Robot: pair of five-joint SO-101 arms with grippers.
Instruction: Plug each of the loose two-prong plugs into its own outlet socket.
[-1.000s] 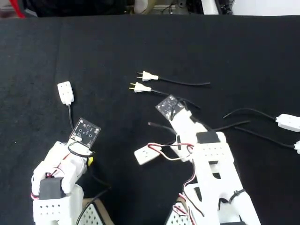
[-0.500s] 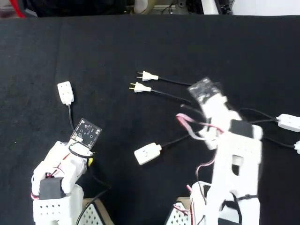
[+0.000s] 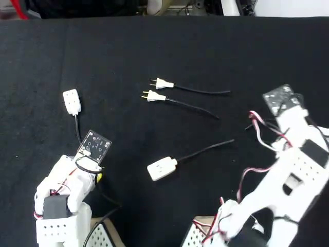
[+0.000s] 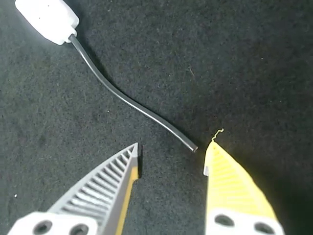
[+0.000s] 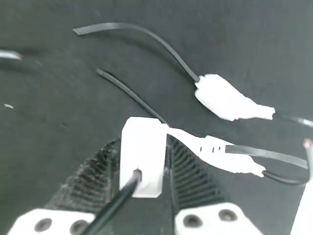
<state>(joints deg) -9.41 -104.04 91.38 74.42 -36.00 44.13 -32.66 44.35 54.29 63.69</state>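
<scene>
High view over a black desk (image 3: 231,46): two two-prong plugs (image 3: 154,95) lay side by side near its middle, long axes running across the desk, prongs toward the left edge. By the right edge, the right arm's fingers (image 5: 188,166) were clamped on a white outlet socket (image 5: 142,147). The left arm's fingers (image 4: 120,169) stood open over a cord end (image 4: 186,142) toward the front-left corner, seemingly nearer the plugs.

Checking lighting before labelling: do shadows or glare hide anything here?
High view: even light, no glare, though black cords barely stand out from the black cloth. Left wrist view: soft shadow beside the cord, nothing hidden. Right wrist view: the held white socket glares bright, surface detail lost.
</scene>
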